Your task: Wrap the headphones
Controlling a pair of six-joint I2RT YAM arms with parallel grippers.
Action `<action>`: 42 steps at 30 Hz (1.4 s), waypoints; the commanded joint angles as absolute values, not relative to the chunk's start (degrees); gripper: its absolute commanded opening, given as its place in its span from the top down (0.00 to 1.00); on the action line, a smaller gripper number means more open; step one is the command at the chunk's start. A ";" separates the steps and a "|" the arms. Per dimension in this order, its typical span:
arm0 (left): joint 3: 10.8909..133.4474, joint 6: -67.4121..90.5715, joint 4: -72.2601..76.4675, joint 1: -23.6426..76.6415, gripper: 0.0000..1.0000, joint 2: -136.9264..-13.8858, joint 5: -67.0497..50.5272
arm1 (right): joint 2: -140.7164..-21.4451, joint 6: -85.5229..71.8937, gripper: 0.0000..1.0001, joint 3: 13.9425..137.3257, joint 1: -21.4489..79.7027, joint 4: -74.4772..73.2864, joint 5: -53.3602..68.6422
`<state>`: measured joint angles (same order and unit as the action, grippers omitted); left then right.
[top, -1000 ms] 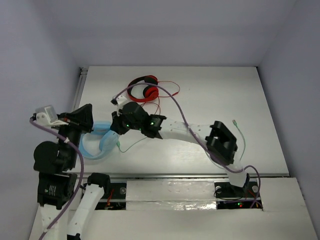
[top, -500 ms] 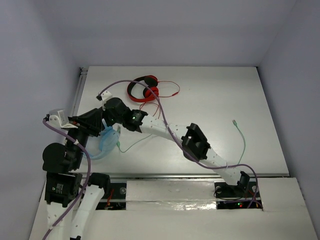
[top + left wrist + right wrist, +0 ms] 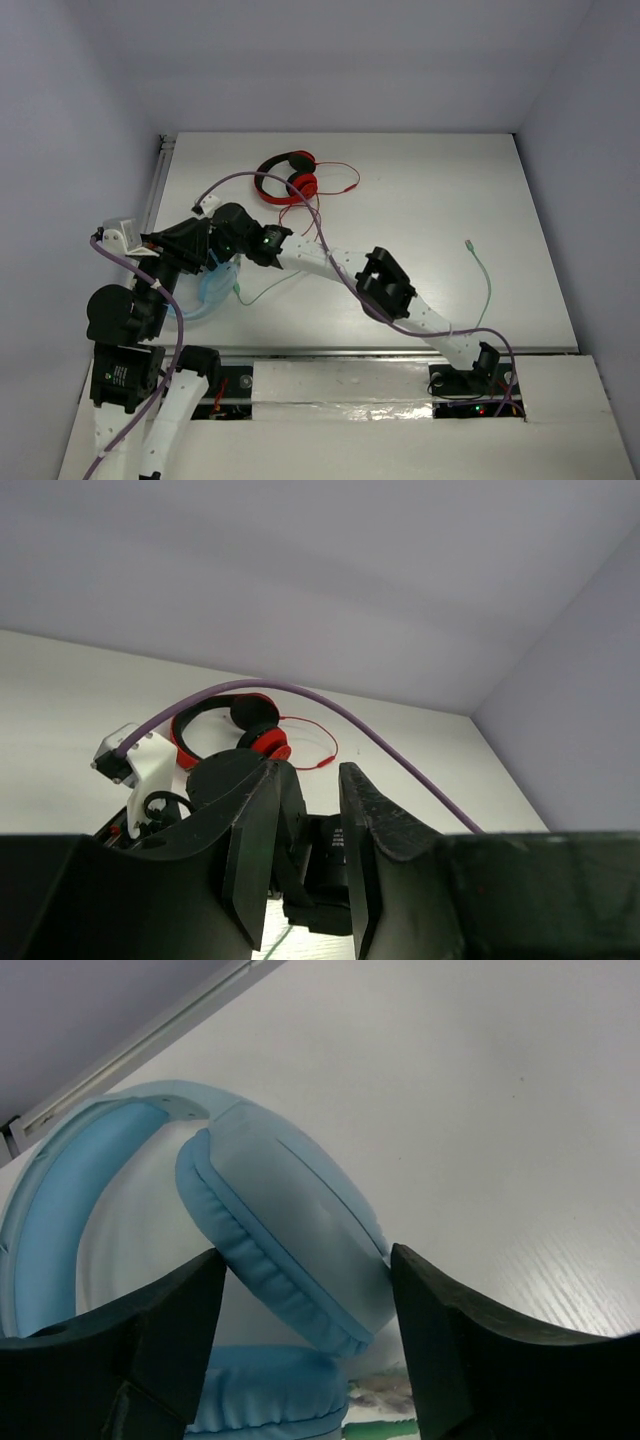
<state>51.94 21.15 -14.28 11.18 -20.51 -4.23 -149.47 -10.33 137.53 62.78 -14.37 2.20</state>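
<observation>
room: pale grey walls (image 3: 320, 60) on three sides, white bench (image 3: 450, 200) below them.
near edge: both arm bases (image 3: 465, 380) sit here. The left arm's lower part is cut off by the bottom of the top view.
left pincer (image 3: 308, 780): fingers parted a little with nothing seen in the gap, so released. Its camera looks out past the right arm's wrist, and the bench right under it is hidden.
right pincer (image 3: 305, 1260): jaws wide, straddling one ear cup of the headphones (image 3: 290, 1230). Both fingers look tight against the cup's sides. Clamped or only bracketing it: cannot tell.
headphones, top view (image 3: 208, 292): near-left on the bench, light blue, mostly hidden under both wrists. Only slivers of band and cup show.
headphones, wrist view: one cup stands on edge with the padded band curving behind it at left. A second pad lies below, cut off by the finger and the frame.
green cable (image 3: 488, 288): thin. One stretch leaves the headphones toward mid-bench. Another lies well apart near the right side, ending in the plug. Where they join is not visible.
purple cable (image 3: 300, 689): arcs over the right arm's wrist.
red headphones (image 3: 303, 185): far centre, flat on the bench, well apart from the blue pair, red cord looped out to the right.
blurred: patterned scrap at the bottom of the right wrist view, unreadable.
</observation>
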 commanded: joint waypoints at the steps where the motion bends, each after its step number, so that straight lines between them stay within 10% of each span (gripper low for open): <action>1: 51.94 21.45 -11.69 11.43 0.72 -21.53 -4.92 | -149.16 -10.99 0.30 135.54 61.00 -8.44 4.57; 9: 49.84 22.76 -11.78 11.43 0.67 -22.76 -3.96 | -140.81 -3.97 0.56 122.36 57.58 -4.14 2.20; 24: 52.64 19.60 -18.62 11.43 0.57 -35.32 5.53 | -129.55 11.42 0.51 110.03 52.47 -4.21 5.63; 35: 51.42 20.92 -24.25 10.28 0.43 -49.37 14.77 | -114.80 1.59 0.02 93.72 46.41 6.84 17.92; 39: 51.16 20.22 -23.82 9.05 0.40 -53.17 16.61 | -106.89 -3.32 0.03 86.33 46.41 11.33 18.46; 42: 50.71 19.34 -23.55 8.44 0.55 -54.84 17.93 | -99.34 -7.36 0.25 78.53 46.41 15.99 15.13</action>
<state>51.09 20.45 -24.73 9.13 -54.72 15.11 -105.47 -1.67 83.42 45.41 7.16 15.38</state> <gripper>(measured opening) 0.499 0.792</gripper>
